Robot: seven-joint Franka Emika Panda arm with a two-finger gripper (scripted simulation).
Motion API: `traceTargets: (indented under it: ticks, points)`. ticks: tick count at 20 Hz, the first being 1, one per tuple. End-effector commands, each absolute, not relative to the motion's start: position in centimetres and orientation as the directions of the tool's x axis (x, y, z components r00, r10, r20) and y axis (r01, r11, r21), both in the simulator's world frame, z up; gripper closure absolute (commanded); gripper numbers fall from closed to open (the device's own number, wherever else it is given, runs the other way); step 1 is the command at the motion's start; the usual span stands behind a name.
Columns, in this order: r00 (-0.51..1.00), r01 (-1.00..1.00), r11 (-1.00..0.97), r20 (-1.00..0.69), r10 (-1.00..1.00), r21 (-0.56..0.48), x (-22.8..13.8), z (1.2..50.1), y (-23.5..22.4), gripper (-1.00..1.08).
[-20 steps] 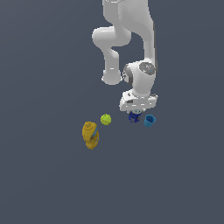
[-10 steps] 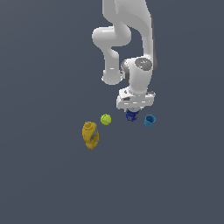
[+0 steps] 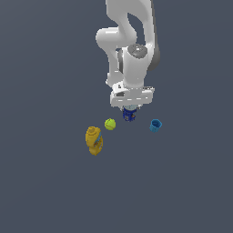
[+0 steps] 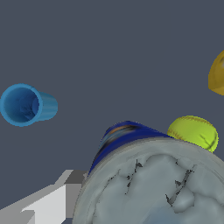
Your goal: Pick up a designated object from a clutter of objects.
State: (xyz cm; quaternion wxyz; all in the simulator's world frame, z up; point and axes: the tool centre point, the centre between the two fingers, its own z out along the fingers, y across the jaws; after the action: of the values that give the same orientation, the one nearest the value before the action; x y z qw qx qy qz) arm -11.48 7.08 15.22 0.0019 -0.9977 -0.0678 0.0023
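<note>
The designated object, a small dark blue can (image 3: 129,114), sits between the fingers of my gripper (image 3: 129,112), which is shut on it directly under the white hand. In the wrist view the can's grey lid (image 4: 157,188) fills the near field, with its dark blue side (image 4: 124,138) behind it and one pale finger (image 4: 48,199) beside it. The rest of the clutter of objects lies around it. A yellow-green ball (image 3: 109,124) is on the exterior view's left of the can, and a light blue cup (image 3: 155,125) is on its right.
A mustard-yellow irregular object (image 3: 94,139) lies beyond the ball, further to the exterior view's left. The wrist view shows the cup (image 4: 27,105) upright with its mouth open, the ball (image 4: 193,132) and an edge of the mustard object (image 4: 217,74). The floor is plain dark grey.
The gripper and the dark blue can have shifted together toward the exterior view's left and slightly upward, away from the light blue cup. The ball, cup and mustard object have stayed put.
</note>
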Motion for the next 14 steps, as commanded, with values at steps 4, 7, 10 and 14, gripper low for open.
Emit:
traceTargets:
  ticks: [4,7,10,14]
  points:
    - [0.991,0.135,-0.991,0.000,0.135,-0.007,-10.8,19.9,3.0,1.08]
    - [0.991,0.135,-0.991,0.000,0.135,-0.007,-10.4,22.5,0.6,1.08]
    - [0.991,0.135,-0.991,0.000,0.135,-0.007,-10.1,25.1,-1.8,1.08]
    - [0.991,0.134,-0.991,0.000,0.134,-0.006,-9.5,28.6,-5.0,1.08]
